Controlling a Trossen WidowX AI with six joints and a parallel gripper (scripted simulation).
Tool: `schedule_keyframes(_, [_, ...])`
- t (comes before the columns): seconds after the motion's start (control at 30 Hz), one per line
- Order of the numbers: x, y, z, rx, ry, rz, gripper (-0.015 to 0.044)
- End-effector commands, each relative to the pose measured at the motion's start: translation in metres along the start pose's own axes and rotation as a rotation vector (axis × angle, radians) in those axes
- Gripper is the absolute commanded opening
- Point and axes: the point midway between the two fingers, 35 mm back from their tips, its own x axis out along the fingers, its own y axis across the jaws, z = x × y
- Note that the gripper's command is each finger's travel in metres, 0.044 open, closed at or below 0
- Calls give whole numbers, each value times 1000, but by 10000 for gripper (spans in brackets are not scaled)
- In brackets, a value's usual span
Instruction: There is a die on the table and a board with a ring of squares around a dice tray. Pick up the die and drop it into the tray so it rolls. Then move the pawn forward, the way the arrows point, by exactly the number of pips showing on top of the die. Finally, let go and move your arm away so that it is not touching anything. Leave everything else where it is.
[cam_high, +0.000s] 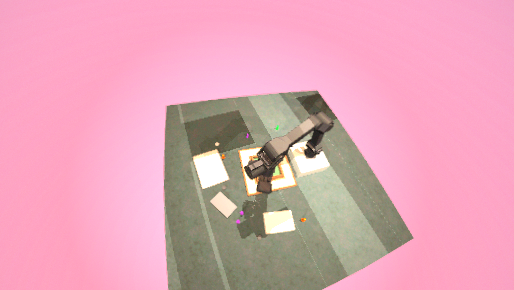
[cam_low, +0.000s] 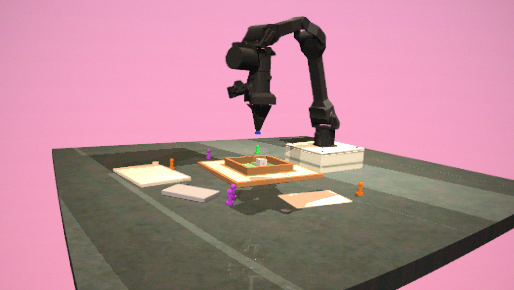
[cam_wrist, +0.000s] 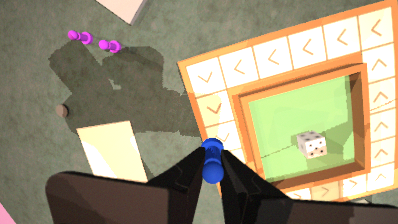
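High above the board (cam_low: 260, 176), fingers shut on small blue pawn (cam_wrist: 212, 160), rounded head, waisted body

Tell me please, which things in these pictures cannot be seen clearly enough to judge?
- Pips on the die: wrist view shows it small and at an angle, so the top count is unsure; other views far too small.
- Board squares: top view, the arm covers much of the ring.
- Board corner: wrist view, cut off by the right edge.
- Blue pawn base: wrist view, gripper fingers hide its sides.
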Motion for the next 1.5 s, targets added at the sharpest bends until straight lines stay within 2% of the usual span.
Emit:
schedule_keyframes(0.0, [-5,-1,-1,6,0,-5,0])
schedule_keyframes(1.47, [46,-84,-120,6,9,-11,0])
